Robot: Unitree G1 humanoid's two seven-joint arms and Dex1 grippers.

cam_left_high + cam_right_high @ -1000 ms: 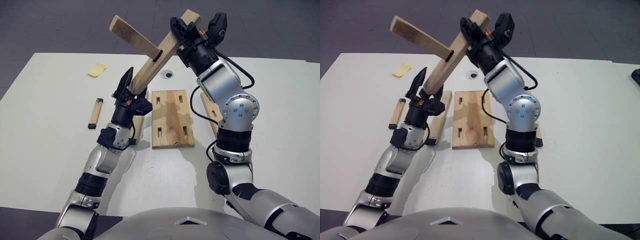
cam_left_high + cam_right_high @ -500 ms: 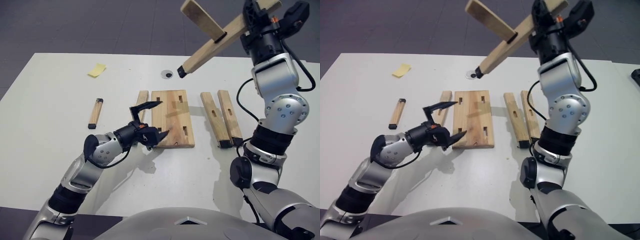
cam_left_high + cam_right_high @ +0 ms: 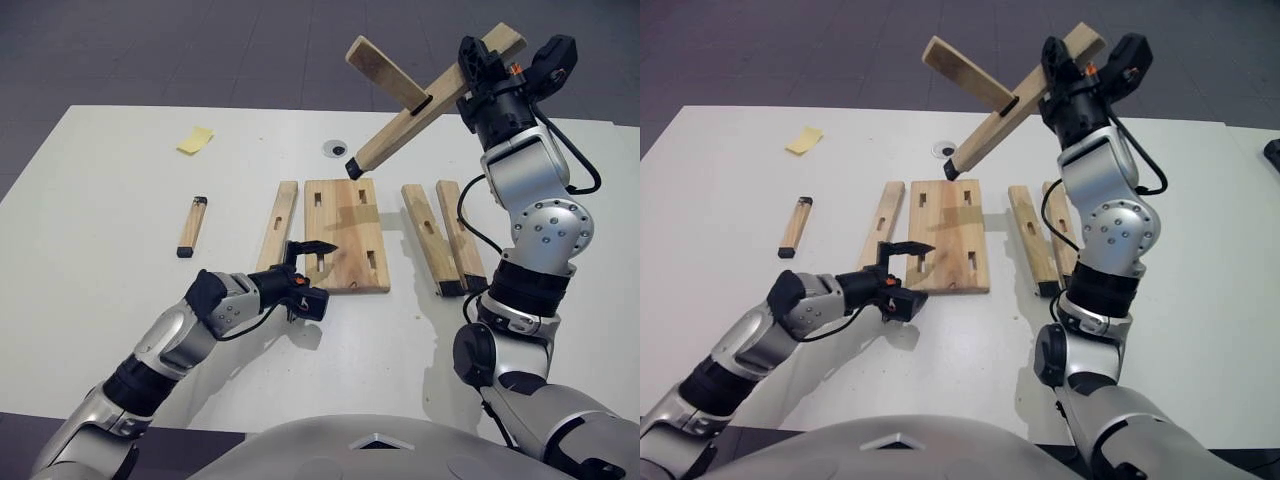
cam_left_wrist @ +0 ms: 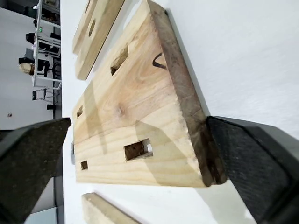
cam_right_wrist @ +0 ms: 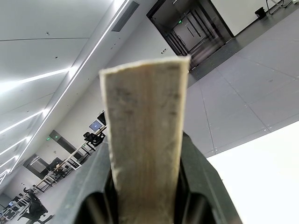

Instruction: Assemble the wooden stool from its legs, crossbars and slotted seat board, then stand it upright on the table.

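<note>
High over the table's far right, my right gripper is shut on the upper end of a wooden leg, which slants down toward the seat board. A crossbar sticks out through the leg's slot. In the right wrist view the leg's end sits clamped between the fingers. The slotted seat board lies flat mid-table. My left gripper is low at its near left corner, open, with the board's near edge between the two fingers.
One loose leg lies left of the board, and two more lie to its right. A short wooden piece and a yellow note are at the far left. A round table hole sits behind the board.
My left gripper let go of the leg's lower end, dropped to the table and moved up to the board's corner. The right arm swung the leg and crossbar to the right.
</note>
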